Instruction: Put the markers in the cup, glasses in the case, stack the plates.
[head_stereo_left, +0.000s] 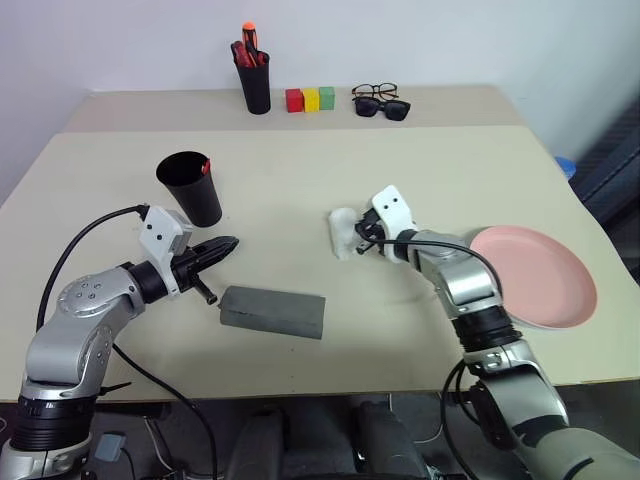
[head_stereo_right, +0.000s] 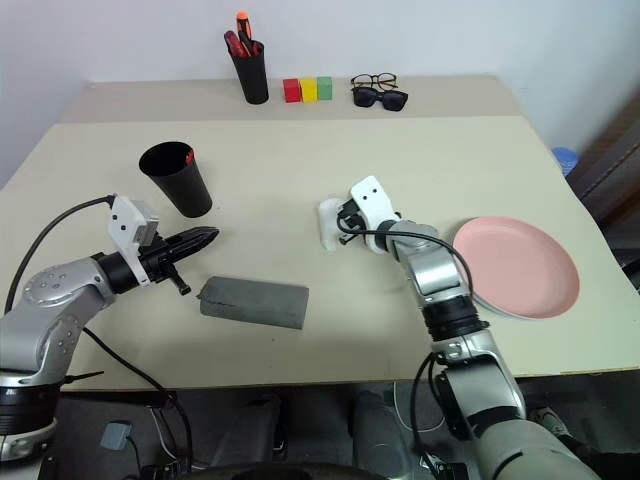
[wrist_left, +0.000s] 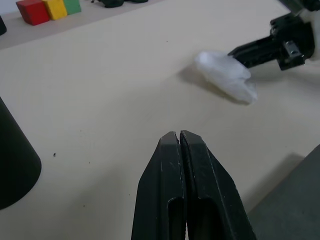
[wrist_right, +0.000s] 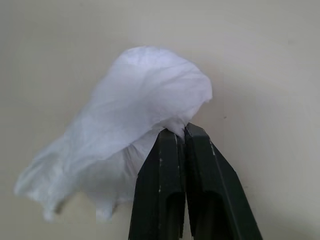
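Note:
My right gripper (wrist_right: 181, 129) is shut on the edge of a crumpled white tissue (wrist_right: 135, 100) lying mid-table (head_stereo_left: 343, 232). My left gripper (head_stereo_left: 232, 241) is shut and empty, hovering between the wide black cup (head_stereo_left: 190, 187) and the closed grey case (head_stereo_left: 272, 311). A marker's red tip (head_stereo_left: 206, 166) pokes up at the cup's rim. The wire-framed glasses (head_stereo_left: 374, 91) lie at the table's far side. The pink plate (head_stereo_left: 535, 275) sits at the right edge on top of a paler plate, of which just the rim (head_stereo_right: 490, 305) shows.
A tall black pen pot (head_stereo_left: 254, 85) with red and orange pens stands at the back. Red, yellow and green blocks (head_stereo_left: 310, 99) sit beside it, and dark sunglasses (head_stereo_left: 383, 107) lie just in front of the glasses.

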